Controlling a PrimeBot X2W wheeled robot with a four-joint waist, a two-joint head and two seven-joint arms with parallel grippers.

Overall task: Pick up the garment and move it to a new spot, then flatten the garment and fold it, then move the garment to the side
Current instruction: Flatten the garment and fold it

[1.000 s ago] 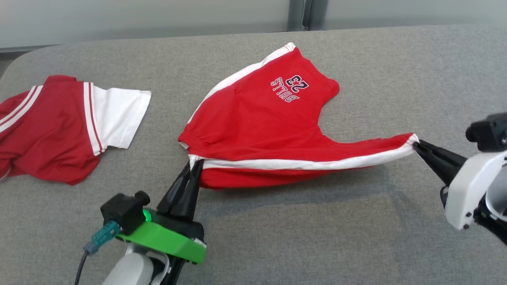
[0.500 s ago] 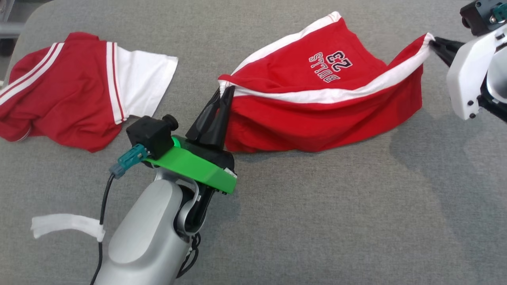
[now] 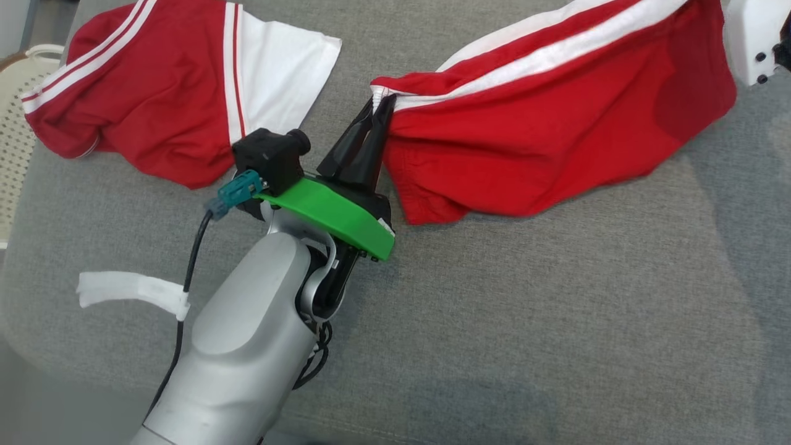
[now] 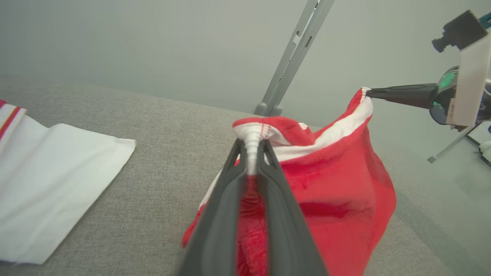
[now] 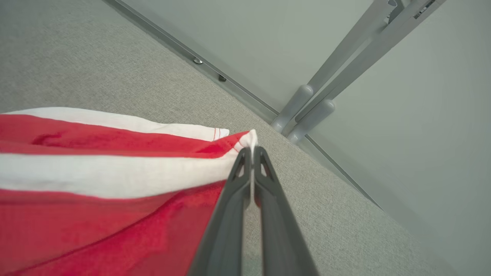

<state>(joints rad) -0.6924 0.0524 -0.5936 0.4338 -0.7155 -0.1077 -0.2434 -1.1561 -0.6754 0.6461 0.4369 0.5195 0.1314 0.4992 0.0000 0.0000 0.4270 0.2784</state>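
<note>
The garment (image 3: 544, 130) is a red pair of shorts with a white band, hanging stretched between my two grippers above the grey padded table (image 3: 525, 321). My left gripper (image 3: 380, 105) is shut on its left white corner; the left wrist view shows the band bunched between the fingers, the left gripper (image 4: 252, 147) closed on the garment (image 4: 337, 199). My right gripper (image 5: 252, 150) is shut on the other white corner of the garment (image 5: 96, 176); in the left wrist view the right gripper (image 4: 369, 92) pinches that corner from the right.
A second red and white garment (image 3: 167, 93) lies on the table at the upper left, its white part (image 4: 50, 184) close to my left arm. A pale perforated basket (image 3: 15, 123) stands off the table's left edge. A grey wall and frame posts (image 5: 307, 111) stand beyond the table.
The head camera has tilted down, so the scene has shifted up in view. Both grippers have moved the garment, which still hangs between them.
</note>
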